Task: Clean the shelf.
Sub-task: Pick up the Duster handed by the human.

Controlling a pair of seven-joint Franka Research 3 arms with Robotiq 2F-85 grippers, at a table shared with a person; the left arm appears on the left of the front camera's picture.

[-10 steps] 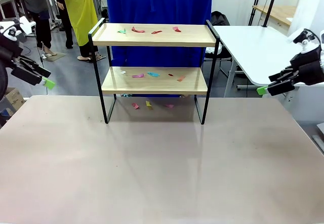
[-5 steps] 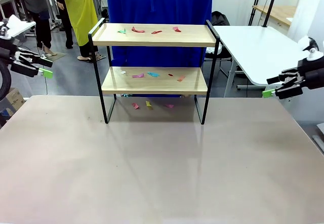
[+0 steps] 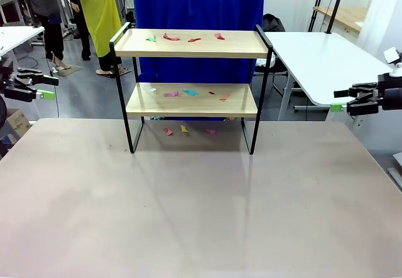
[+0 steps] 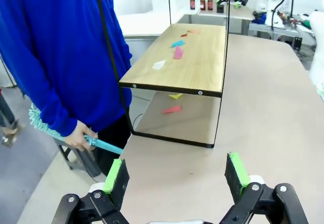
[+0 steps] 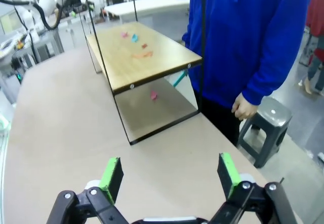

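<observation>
1. Two sets of fingers flank the counter (image 3: pixel 201 215), both spread wide and holding nothing: left fingers (image 3: pixel 44 94) off its left edge, right fingers (image 3: pixel 337 107) off its right.
2. Mid-counter, toward the far edge, stands the shelf (image 3: pixel 191 107). Its long axis runs left–right, and it is well apart from both sets of fingers; neither arm is clearly nearer.
3. Contents: paper scraps (image 3: pixel 171 37) on the top board, more on the lower board, a few on the counter beneath.
4. Far side: the person's hand (image 4: pixel 78 138) holds a teal duster (image 4: pixel 40 123) just behind the shelf. Judged better placed to sweep.
</observation>
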